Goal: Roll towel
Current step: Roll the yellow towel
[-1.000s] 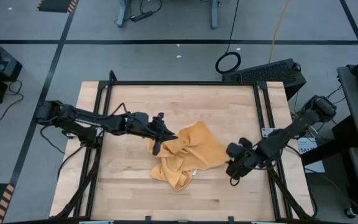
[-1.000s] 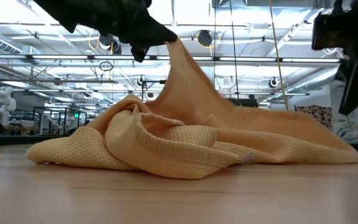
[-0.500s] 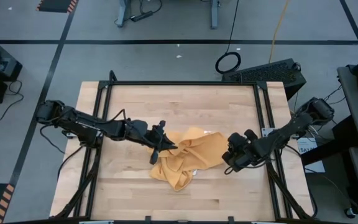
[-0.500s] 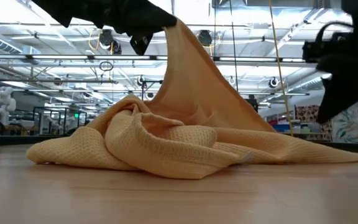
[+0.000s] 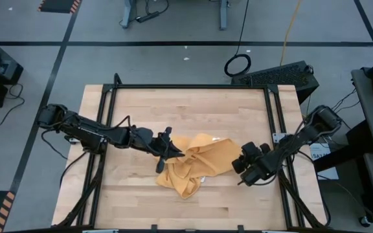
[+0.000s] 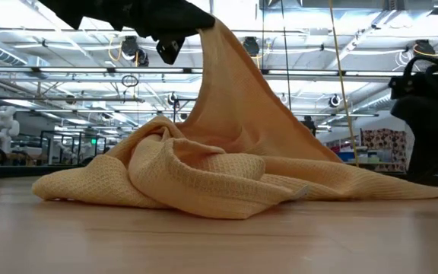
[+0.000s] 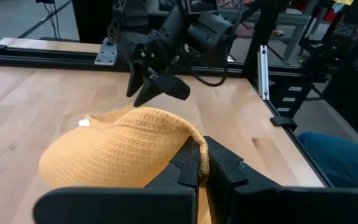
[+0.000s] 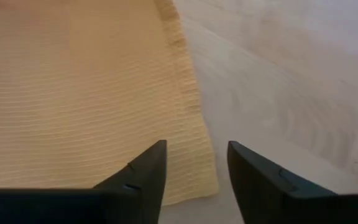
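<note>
The mustard-yellow towel [image 5: 196, 165] lies crumpled on the middle of the wooden table [image 5: 193, 107]. One part of it is drawn up into a peak [image 6: 226, 84] while its bunched folds [image 6: 166, 179] rest on the wood. My left gripper [image 5: 172, 153] is shut on the top of that peak. My right gripper [image 8: 194, 180] stands open low at the towel's right end. One finger [image 8: 142, 177] is over the cloth and the other [image 8: 260, 180] over bare wood, astride the hemmed edge [image 8: 188, 99] near a corner. Whether they touch it, I cannot tell. My left gripper pinches a fold of the towel's edge [image 7: 201, 155] between its two fingers, coming nearly level from the table's left. That part is lifted clear and the cloth slopes down from it, drawn fairly taut, to the heap on the table [image 6: 204, 190].
A black frame [image 5: 190, 86] borders the table's far edge and both sides. Bare wood lies open on the far half and along the near edge [image 5: 193, 210]. The right arm [image 7: 191, 31] shows beyond the towel in the left wrist view.
My left gripper has gone toward the table's near edge, still shut on the towel. The lifted part has followed it and the peak stands steeper, while the heap has stayed put. My right gripper has sunk toward the table at the towel's right end and has turned about.
</note>
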`<act>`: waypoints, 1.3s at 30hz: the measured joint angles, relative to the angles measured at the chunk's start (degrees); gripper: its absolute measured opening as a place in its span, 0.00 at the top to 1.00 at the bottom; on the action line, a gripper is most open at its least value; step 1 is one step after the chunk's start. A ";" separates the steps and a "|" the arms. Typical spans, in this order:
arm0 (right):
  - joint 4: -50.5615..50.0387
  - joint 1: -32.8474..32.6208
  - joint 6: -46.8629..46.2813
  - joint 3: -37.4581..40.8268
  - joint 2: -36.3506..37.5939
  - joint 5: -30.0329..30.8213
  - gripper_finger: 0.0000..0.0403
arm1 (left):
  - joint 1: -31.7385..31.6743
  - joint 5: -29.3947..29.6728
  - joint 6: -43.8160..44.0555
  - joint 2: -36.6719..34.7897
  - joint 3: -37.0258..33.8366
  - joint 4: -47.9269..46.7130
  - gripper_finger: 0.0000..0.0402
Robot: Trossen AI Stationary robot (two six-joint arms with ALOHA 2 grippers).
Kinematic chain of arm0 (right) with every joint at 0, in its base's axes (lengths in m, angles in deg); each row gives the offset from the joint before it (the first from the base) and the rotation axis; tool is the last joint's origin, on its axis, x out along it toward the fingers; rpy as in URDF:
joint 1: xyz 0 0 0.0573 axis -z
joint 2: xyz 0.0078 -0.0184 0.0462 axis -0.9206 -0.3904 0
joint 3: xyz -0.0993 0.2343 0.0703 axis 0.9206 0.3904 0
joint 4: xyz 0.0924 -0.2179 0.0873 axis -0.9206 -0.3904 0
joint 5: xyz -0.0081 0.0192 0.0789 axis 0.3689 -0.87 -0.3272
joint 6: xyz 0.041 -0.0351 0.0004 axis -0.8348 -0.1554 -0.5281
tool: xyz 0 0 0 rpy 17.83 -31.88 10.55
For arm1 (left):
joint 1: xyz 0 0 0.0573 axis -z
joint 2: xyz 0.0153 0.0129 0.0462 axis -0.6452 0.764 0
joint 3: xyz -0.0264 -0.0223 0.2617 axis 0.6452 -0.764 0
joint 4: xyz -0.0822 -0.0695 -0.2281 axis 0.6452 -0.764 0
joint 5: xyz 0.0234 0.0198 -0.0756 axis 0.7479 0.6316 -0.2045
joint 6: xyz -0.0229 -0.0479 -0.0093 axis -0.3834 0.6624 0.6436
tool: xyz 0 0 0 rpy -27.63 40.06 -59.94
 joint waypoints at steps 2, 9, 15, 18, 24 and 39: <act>-0.25 0.02 -0.07 0.00 -0.73 -0.02 0.53 | 0.00 0.00 -0.02 0.00 0.00 0.37 0.97; -0.82 -0.82 -1.49 0.88 -0.64 0.00 0.44 | 0.02 0.00 -0.52 0.00 0.00 0.26 0.97; 9.09 -4.63 -7.19 6.40 -0.62 2.36 0.48 | 0.02 0.00 -0.52 0.00 0.00 -0.30 0.97; 15.56 -6.75 -7.56 9.11 -0.53 6.73 0.51 | 0.02 0.00 -0.52 0.00 0.00 -0.31 0.97; 26.29 -10.74 -8.63 9.46 -0.64 11.47 0.68 | 0.00 0.00 -1.63 0.00 0.00 -0.78 0.97; 51.04 -14.97 8.13 9.40 -0.68 21.13 0.95 | -2.65 0.02 -3.32 0.00 0.00 -3.01 0.97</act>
